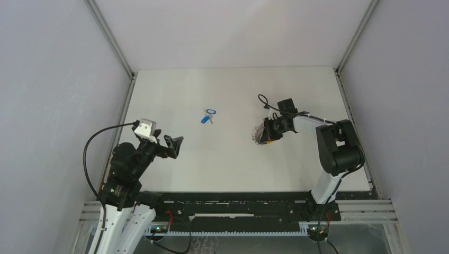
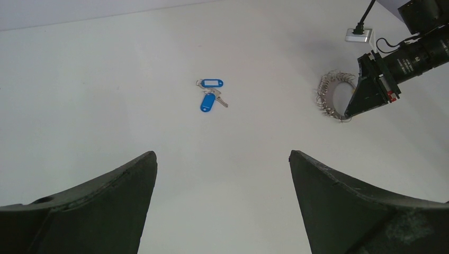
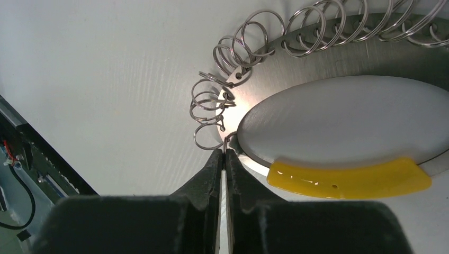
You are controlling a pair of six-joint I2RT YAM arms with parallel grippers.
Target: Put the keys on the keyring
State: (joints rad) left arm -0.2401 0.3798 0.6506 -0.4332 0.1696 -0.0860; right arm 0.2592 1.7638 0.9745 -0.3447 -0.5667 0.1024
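Two small silver keys with blue tags [image 1: 208, 115] lie together on the white table, mid-left; they also show in the left wrist view [image 2: 210, 94]. The keyring [image 1: 260, 134] is a round metal loop edged with several small wire rings [image 3: 317, 58], with one yellow arc [image 3: 344, 177]. My right gripper [image 1: 269, 131] is shut, its tips [image 3: 225, 152] pinching one small wire ring at the loop's edge. The keyring shows tilted in the left wrist view [image 2: 331, 95]. My left gripper [image 1: 177, 144] is open and empty [image 2: 222, 153], well short of the keys.
Grey enclosure walls with metal posts [image 1: 119, 53] bound the table on three sides. A black rail [image 1: 238, 203] runs along the near edge. A black cable [image 1: 263, 100] loops off the right wrist.
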